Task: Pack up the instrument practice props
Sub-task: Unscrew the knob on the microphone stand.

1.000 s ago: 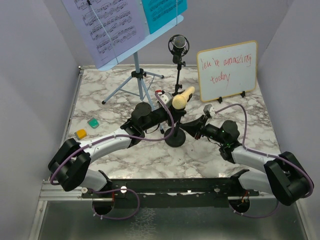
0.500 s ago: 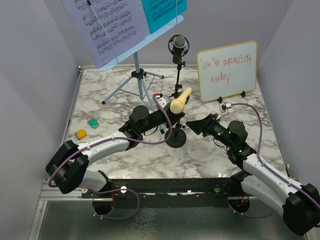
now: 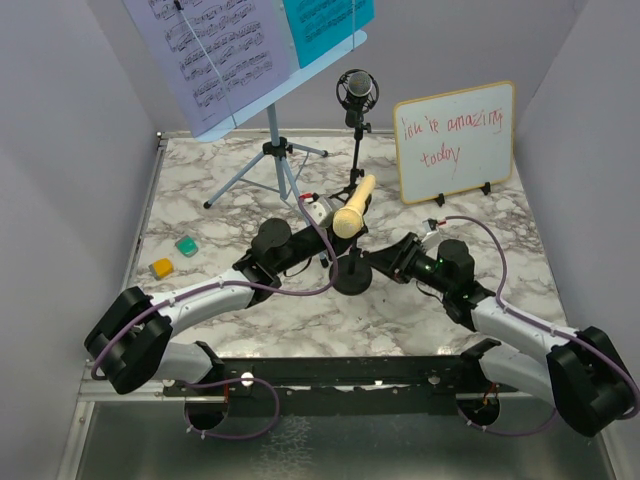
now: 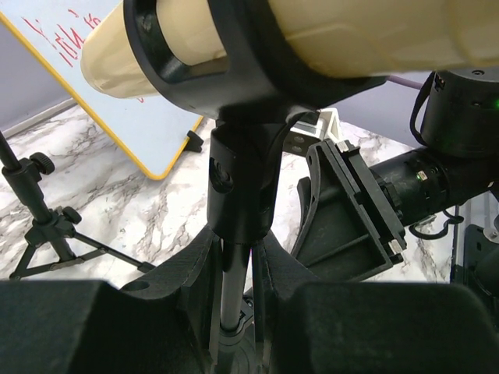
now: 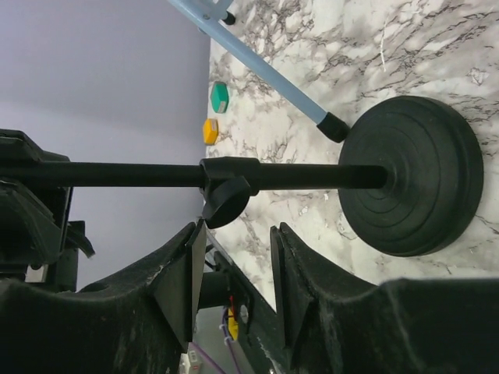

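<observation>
The cream handheld microphone (image 3: 352, 207) lies tilted in the clip of its black pole, which stands on a round base (image 3: 351, 275) mid-table. My left gripper (image 3: 334, 250) is shut on the pole (image 4: 230, 300) just under the clip (image 4: 238, 179). My right gripper (image 3: 373, 262) is open beside the pole (image 5: 296, 176), its fingers (image 5: 187, 273) near the knob (image 5: 226, 196) and not touching it. The light-blue music rack (image 3: 272, 135) stands at the back with the printed music sheet (image 3: 215, 50) and cyan sheet (image 3: 325, 20). The black studio microphone (image 3: 357, 90) stands on its tripod behind.
The wood-framed whiteboard (image 3: 455, 140) leans at the back right. A green block (image 3: 186, 245) and an orange block (image 3: 161, 268) lie at the left. A rack leg (image 5: 265, 74) ends close to the round base (image 5: 409, 175). Grey walls enclose both sides.
My right arm swung outward, then came back with its gripper low beside the pole. The cream microphone and my left gripper shifted slightly left and toward the near edge.
</observation>
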